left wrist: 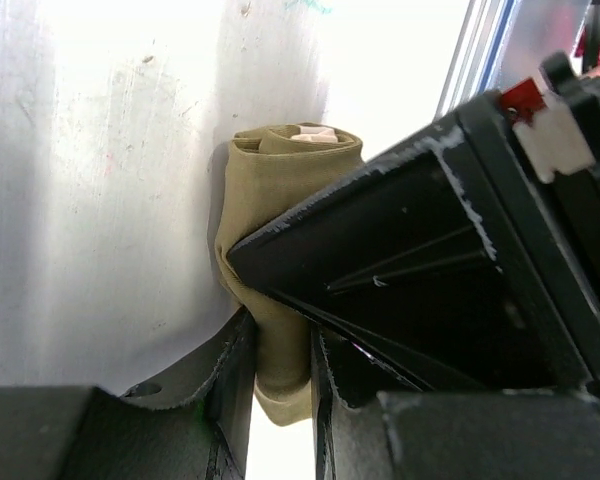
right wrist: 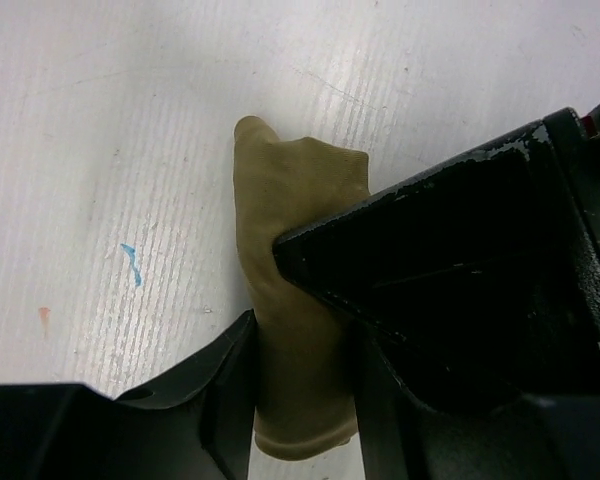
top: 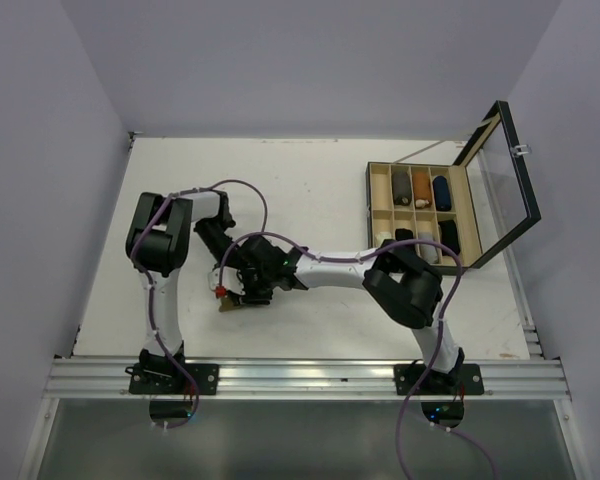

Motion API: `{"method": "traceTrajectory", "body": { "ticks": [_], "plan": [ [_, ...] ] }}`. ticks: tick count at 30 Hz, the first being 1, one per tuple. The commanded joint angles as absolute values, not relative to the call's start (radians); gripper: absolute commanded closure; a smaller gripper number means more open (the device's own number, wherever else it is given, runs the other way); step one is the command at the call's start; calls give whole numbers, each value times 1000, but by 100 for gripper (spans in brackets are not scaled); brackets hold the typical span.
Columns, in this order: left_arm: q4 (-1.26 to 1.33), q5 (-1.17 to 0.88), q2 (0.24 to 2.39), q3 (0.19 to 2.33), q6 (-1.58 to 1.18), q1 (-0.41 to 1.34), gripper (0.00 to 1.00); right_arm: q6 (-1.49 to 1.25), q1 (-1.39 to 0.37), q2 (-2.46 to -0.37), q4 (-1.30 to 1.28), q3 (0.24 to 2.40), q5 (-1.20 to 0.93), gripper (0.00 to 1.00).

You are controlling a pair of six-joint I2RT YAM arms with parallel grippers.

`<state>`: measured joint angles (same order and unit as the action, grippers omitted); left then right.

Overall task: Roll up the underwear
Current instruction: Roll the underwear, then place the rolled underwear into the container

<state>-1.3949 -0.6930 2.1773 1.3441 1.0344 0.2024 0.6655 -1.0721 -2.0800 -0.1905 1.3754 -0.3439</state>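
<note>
You're looking at olive-tan underwear (left wrist: 280, 190), with cream showing at the roll's end. The table (right wrist: 100, 120) is white and faintly striped, with a small blue mark (right wrist: 130, 263) and a reddish spot (right wrist: 44, 316). The cables (top: 242, 182) are purple. The box (top: 371, 215) is tan inside with a black frame.

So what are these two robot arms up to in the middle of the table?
Both arms reach to one olive-tan underwear roll lying on the white table. The left gripper is clamped on it, and the right gripper pinches the same roll between its fingers. The cloth is already wound into a tight tube, with a cream waistband showing at one end. Off to the right, a divider box stands with its lid open, and several compartments hold rolled items.
</note>
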Motion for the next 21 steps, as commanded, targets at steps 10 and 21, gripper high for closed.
{"method": "traceTrajectory", "body": {
  "ticks": [10,21],
  "plan": [
    [-1276,-638,2217,1521,1063,129,63,646,-1098,-2140,-354,1295,-190,100],
    [-1138,-741,1969,1795,953,-29,53,321,-904,-1971,-437,1322,-434,100]
  ]
}}
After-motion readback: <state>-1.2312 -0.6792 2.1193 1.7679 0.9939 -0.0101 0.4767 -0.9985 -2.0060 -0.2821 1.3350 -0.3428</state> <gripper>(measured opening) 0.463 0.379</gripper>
